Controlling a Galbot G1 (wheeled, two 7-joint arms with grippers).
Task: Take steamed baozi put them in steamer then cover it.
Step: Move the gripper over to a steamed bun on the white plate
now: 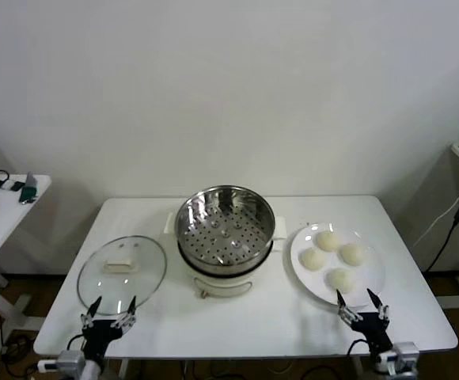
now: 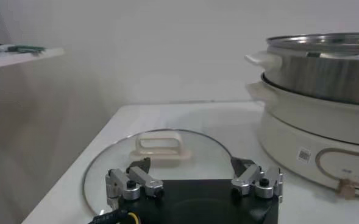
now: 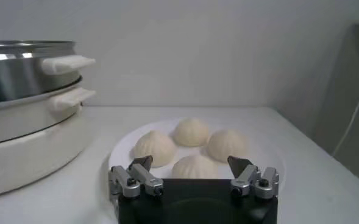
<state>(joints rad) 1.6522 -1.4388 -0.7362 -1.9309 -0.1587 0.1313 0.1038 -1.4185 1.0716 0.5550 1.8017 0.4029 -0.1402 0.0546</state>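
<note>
On the white table (image 1: 237, 321) nothing of the task looks started. The steamer (image 1: 225, 228) stands at centre, uncovered, its perforated tray bare. To its left the cover (image 1: 122, 273) lies flat on the tabletop; to its right a white plate (image 1: 368, 281) holds all four steamed baozi (image 1: 334, 258). The left gripper (image 1: 109, 312) waits at the near edge by the cover, jaws wide apart and empty; the right gripper (image 1: 362, 305) waits near the plate, likewise spread and holding nothing. Every bun transfer and the covering remain.
</note>
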